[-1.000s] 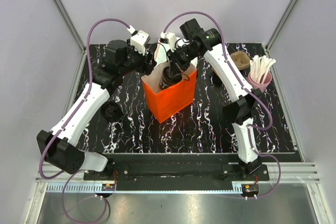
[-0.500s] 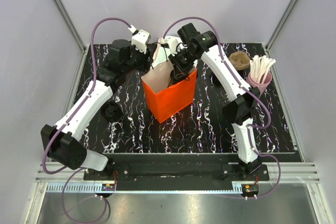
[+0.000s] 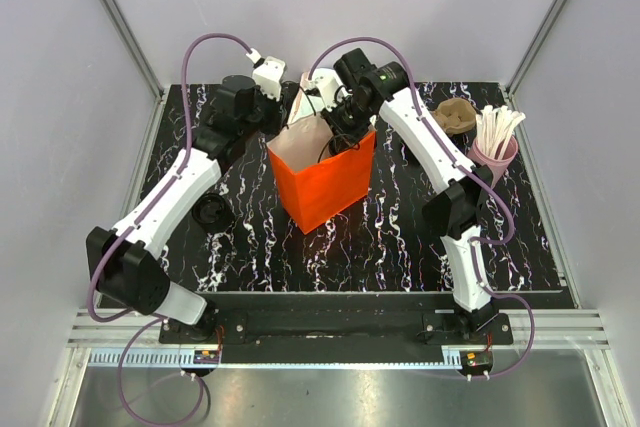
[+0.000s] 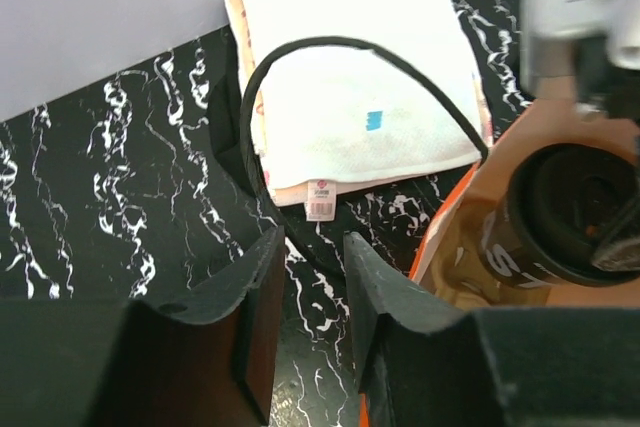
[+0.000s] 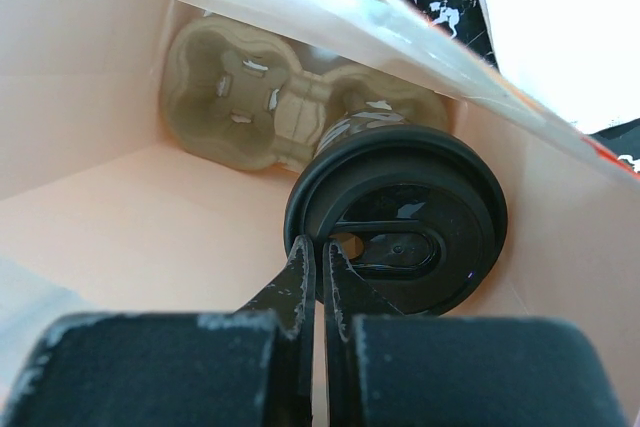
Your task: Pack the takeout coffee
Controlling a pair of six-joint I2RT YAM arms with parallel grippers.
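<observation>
Black and lidded, the takeout coffee point(image 5: 400, 207) sits deep inside the orange paper bag point(image 3: 325, 182), towards its far right side. Its base is in one pocket of a pulp cup carrier point(image 5: 235, 97) that lies on the bag's floor. The left wrist view shows the same cup through the bag's open mouth, upright against the bag wall.

Reaching down into the bag from the far right, the right gripper point(image 5: 316, 247) has its two fingers drawn together to a sliver, and their tips pinch the near rim of the cup's lid.

Just outside the bag's far left corner, the left gripper point(image 4: 312, 242) points mostly sideways over the table point(image 3: 400, 237). Its jaws stand narrowly apart with nothing clamped between them. The bag's black handle loop point(image 4: 320, 41) curves just ahead of the fingertips; I cannot tell whether it touches them. Under that loop a white folded cloth point(image 4: 370, 77) with a small tag lies flat on the black marbled top, beside the bag.

Farther out, a second pulp carrier point(image 3: 455, 115) rests near the table's far right, with a pink cup point(image 3: 497, 152) of white sticks just beside it. A flat black disc point(image 3: 212, 212) lies on the left, partly under the left arm.
</observation>
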